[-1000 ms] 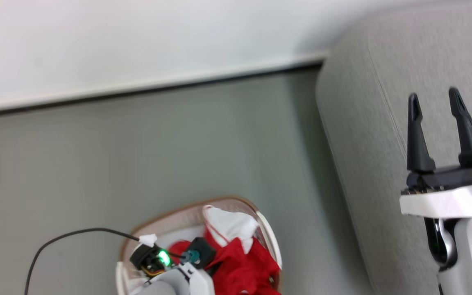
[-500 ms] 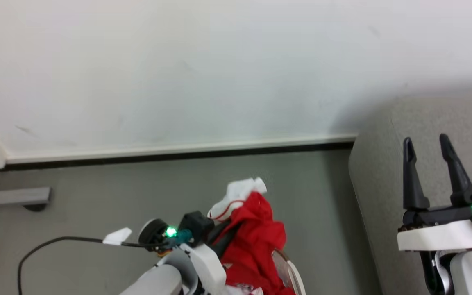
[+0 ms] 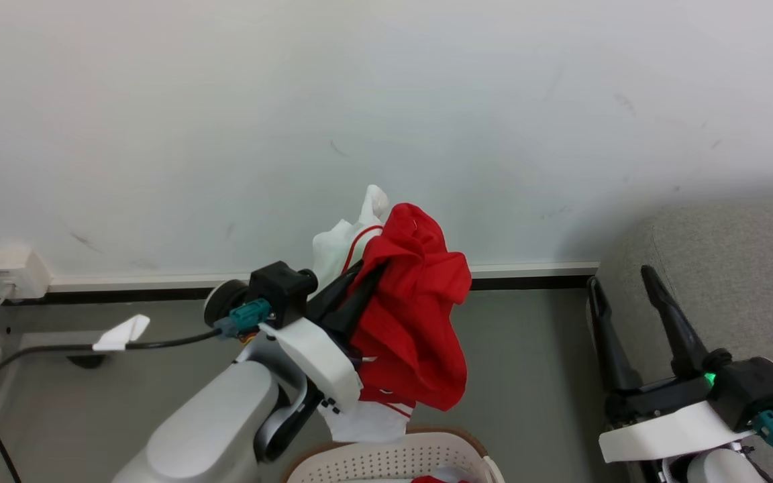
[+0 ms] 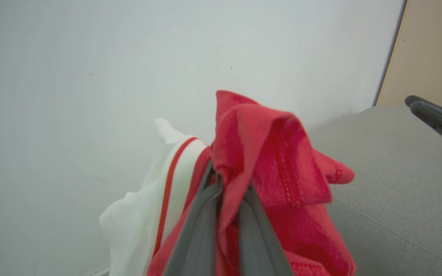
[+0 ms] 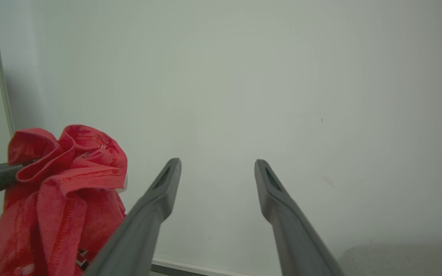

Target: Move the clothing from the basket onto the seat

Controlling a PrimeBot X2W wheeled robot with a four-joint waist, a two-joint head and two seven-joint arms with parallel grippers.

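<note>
My left gripper (image 3: 368,278) is shut on the clothing (image 3: 420,322), a bright red garment with a white panel that hangs in a bunch above the basket (image 3: 386,461). In the left wrist view the two fingers (image 4: 205,218) pinch a fold of the clothing (image 4: 274,161), with the grey seat (image 4: 397,184) to the right behind it. A scrap of red (image 3: 435,479) shows inside the basket. My right gripper (image 3: 620,278) stands open with nothing in it, beside the seat (image 3: 735,268). The right wrist view has that gripper (image 5: 217,163) facing the wall, the clothing (image 5: 63,184) at its left.
A white wall with a dark baseboard (image 3: 527,278) runs straight ahead. A black cable (image 3: 37,349) with a white tag trails from the left wrist over the grey floor (image 3: 527,362). A wall socket (image 3: 11,275) sits at the far left.
The head camera has tilted up toward the wall. My left gripper has lifted the clothing up out of the basket. The right gripper stays open.
</note>
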